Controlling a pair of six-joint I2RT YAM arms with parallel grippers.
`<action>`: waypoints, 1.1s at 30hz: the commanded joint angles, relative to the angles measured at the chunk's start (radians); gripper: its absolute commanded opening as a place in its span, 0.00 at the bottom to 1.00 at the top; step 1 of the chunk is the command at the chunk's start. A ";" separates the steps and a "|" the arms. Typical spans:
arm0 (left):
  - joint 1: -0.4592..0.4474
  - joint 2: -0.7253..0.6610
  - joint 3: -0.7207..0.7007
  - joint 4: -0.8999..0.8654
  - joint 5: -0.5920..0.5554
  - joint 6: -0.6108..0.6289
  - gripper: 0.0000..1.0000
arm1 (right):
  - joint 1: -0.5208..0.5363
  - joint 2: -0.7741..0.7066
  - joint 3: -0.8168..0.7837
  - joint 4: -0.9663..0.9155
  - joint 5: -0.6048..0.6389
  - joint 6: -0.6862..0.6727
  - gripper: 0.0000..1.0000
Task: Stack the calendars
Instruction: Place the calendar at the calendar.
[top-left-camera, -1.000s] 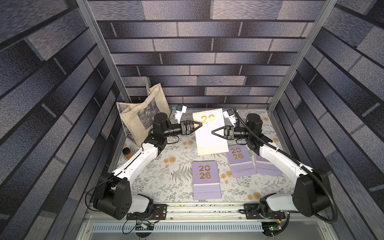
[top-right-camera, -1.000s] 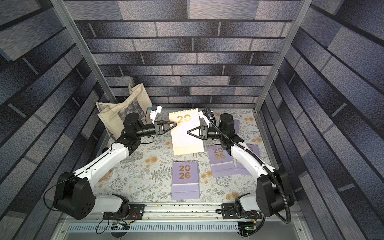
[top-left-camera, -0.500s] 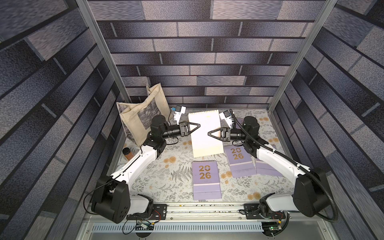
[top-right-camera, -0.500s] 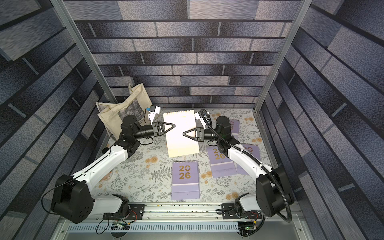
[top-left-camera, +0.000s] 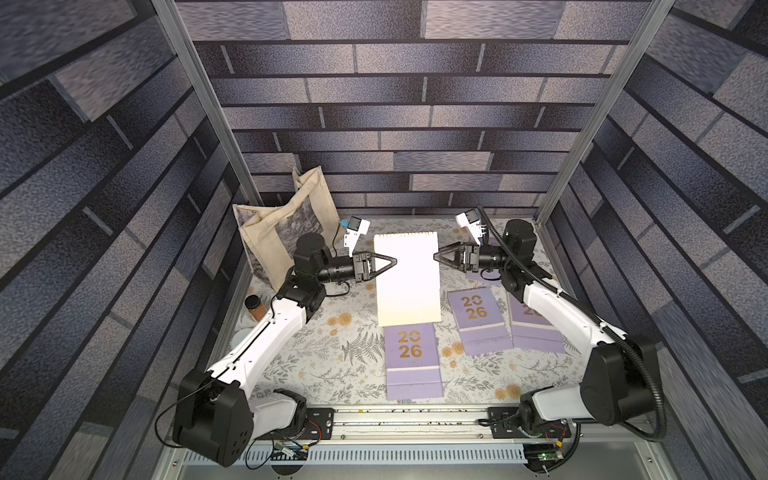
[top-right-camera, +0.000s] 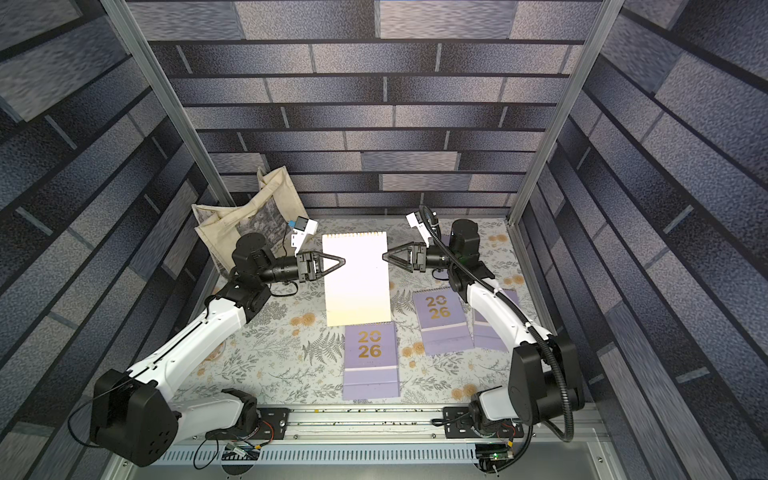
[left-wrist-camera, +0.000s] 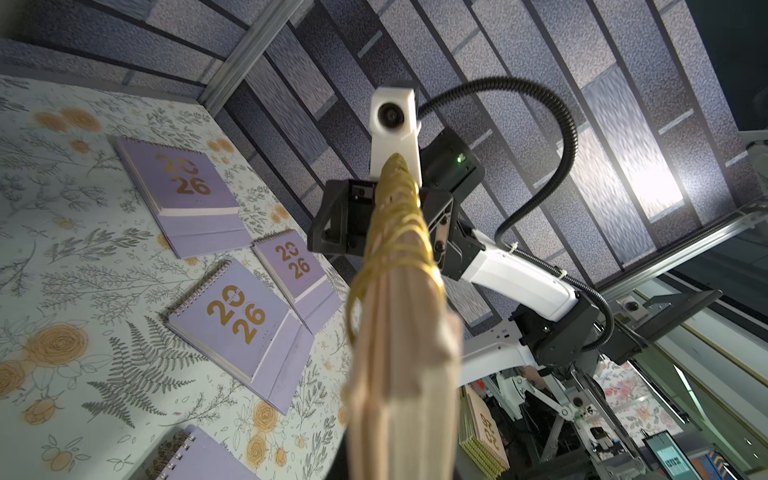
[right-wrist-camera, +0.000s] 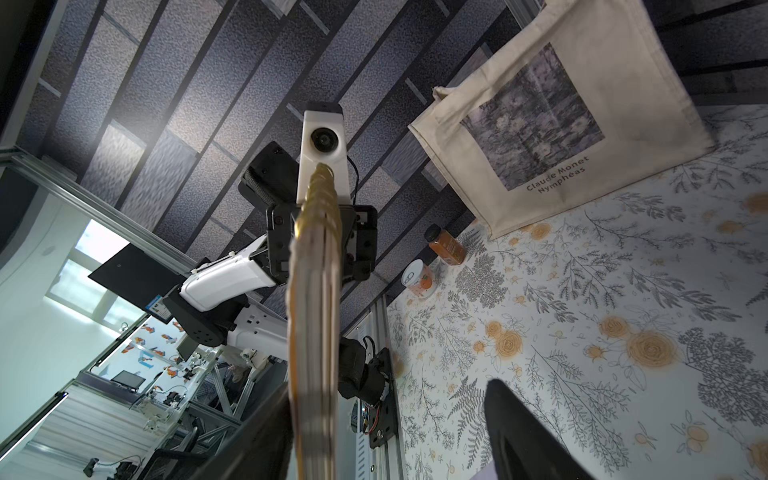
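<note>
Left wrist view: a peach spiral-bound card-and-paper calendar (left-wrist-camera: 399, 332) shows edge-on, with its gold wire coil (left-wrist-camera: 399, 216) at one end and its leaves fanning a little.
Where it is: in both top views it hangs clear of the floral tablecloth (top-left-camera: 332, 357), blank face up, between the two arms.
Left gripper (top-left-camera: 392, 262): pinched tight on one long edge and, I judge, bearing the whole weight.
Right gripper (top-left-camera: 436, 256): spread, with the opposite long edge between the jaws and not clamped.
Lavender calendars (top-left-camera: 411, 357): four lie flat in the top views, one in the near middle, two side by side towards the right arm and one farther back, partly hidden by that arm.
Handling: likely light and board-stiff, though loose leaves may sag or splay under a one-sided grip, and the smooth cover may slip.
Where to hold: mid long edge, biting through every leaf, away from the coil.
</note>
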 joint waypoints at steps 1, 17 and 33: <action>-0.013 -0.025 0.007 -0.038 0.045 0.067 0.00 | 0.004 0.012 0.057 0.019 -0.107 -0.030 0.70; -0.010 0.048 0.046 0.036 0.026 0.026 0.00 | 0.066 -0.019 -0.052 -0.009 -0.156 -0.046 0.57; -0.031 0.096 0.025 0.120 0.017 -0.019 0.00 | 0.087 -0.035 -0.074 0.024 -0.110 -0.048 0.15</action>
